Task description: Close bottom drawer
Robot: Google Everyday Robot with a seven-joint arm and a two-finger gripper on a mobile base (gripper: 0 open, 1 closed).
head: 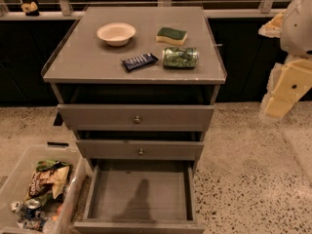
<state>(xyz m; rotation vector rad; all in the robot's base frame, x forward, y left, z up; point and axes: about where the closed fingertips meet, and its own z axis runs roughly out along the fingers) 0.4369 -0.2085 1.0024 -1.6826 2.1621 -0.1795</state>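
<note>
The grey cabinet (pixel 136 106) stands on a pale speckled floor (pixel 243 179), backed by a dark wall and a ledge (pixel 44 15) with slanted light-coloured posts above it. Its worktop (pixel 83 57) is a smooth grey slab with a thin raised lip along the left side. On it sit a shallow cream bowl (pixel 116 33), a yellow sponge (pixel 171 35) with its green face up, a dark snack bar (pixel 140 61) and a green can (pixel 180 57) lying on its side, just right of the bar.

The bottom drawer (pixel 139 194) is pulled far out toward the camera (its bare grey floor carries a soft shadow), and its front panel meets the lower edge of the view. The middle drawer (pixel 140 150) and top drawer (pixel 136 117) stand out a little from the frame.

The hand (pixel 285 89) hangs at the far right, level with the top of the cabinet and well apart from it; it is fully open.

Left of the cabinet, a clear plastic bin (pixel 14 172) holds snack packets and cans.
</note>
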